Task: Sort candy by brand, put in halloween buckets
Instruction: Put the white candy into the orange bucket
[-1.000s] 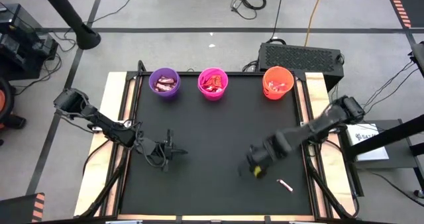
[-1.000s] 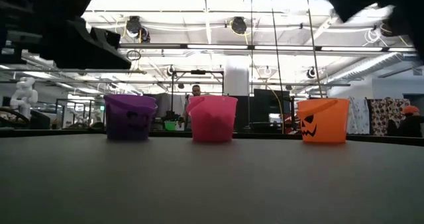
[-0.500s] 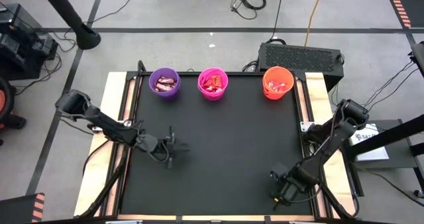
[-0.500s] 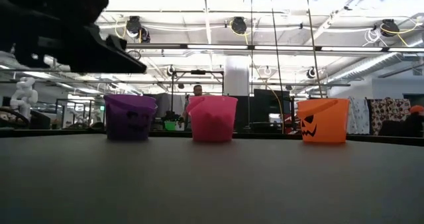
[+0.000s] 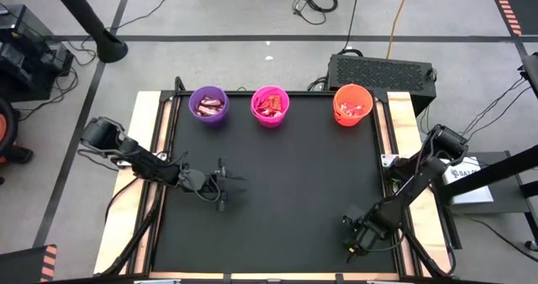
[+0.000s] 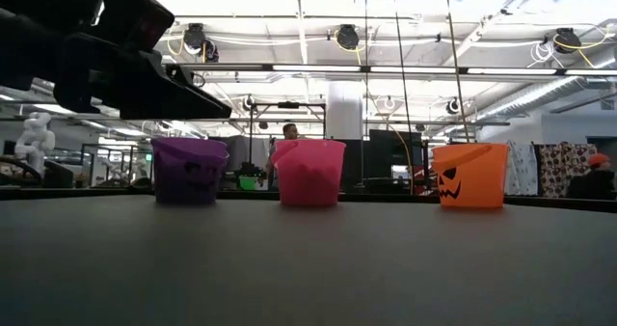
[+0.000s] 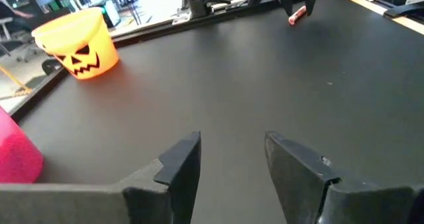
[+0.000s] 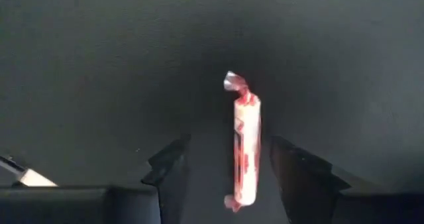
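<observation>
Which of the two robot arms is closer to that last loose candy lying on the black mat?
The right. The right gripper hangs directly over the loose candy, open fingers on either side of it, at the table's near right corner. The left gripper, also open, sits far across the mat on the left side.

1. Three halloween buckets stand in a row at the far edge of the dark tabletop (image 6: 308, 268).
2. Purple bucket (image 6: 189, 171) left, magenta pink bucket (image 6: 310, 172) middle, orange bucket (image 6: 469, 175) right, jack-o'-lantern face showing.
3. A dark arm (image 6: 106, 56) looms at upper left.
4. A person (image 6: 287, 132) stands far behind.
</observation>
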